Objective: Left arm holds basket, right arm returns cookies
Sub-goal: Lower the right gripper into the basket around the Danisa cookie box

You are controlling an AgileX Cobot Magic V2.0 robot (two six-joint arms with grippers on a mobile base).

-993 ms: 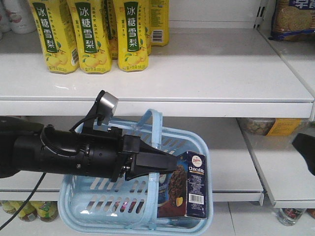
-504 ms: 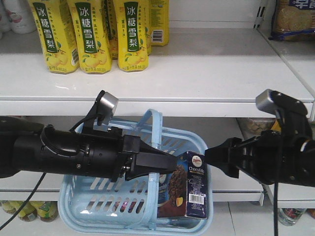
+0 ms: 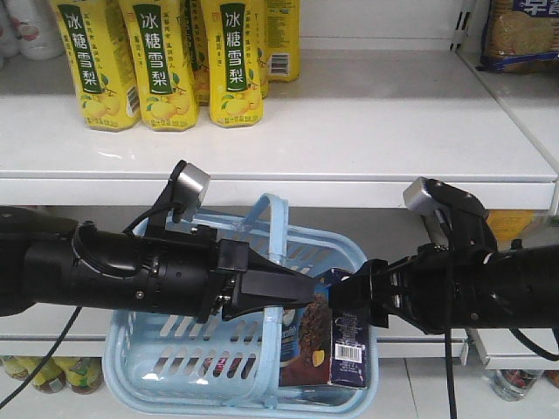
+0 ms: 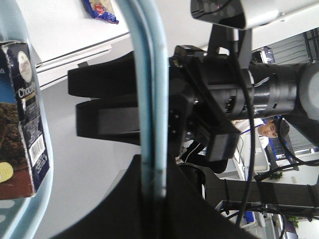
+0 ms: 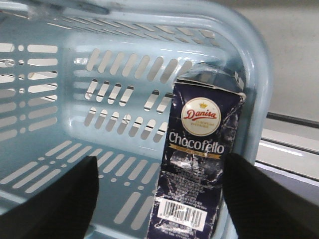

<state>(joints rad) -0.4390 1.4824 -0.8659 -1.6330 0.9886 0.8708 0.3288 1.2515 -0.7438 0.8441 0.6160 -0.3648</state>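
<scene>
My left gripper is shut on the hoop handle of the light blue basket and holds it in front of the lower shelf. In the left wrist view the handle runs up from between my shut jaws. The navy cookies box stands upright in the basket's right end; it also shows in the left wrist view. My right gripper is open at the box's top. In the right wrist view the box stands between my open fingers, untouched.
Yellow drink bottles stand on the white upper shelf at the back left. A biscuit packet sits at the top right. Jars and bottles stand on the lowest level below the basket.
My right arm has come in from the right and reached left, so its open gripper is now at the top of the cookies box. The left arm and basket have not moved.
</scene>
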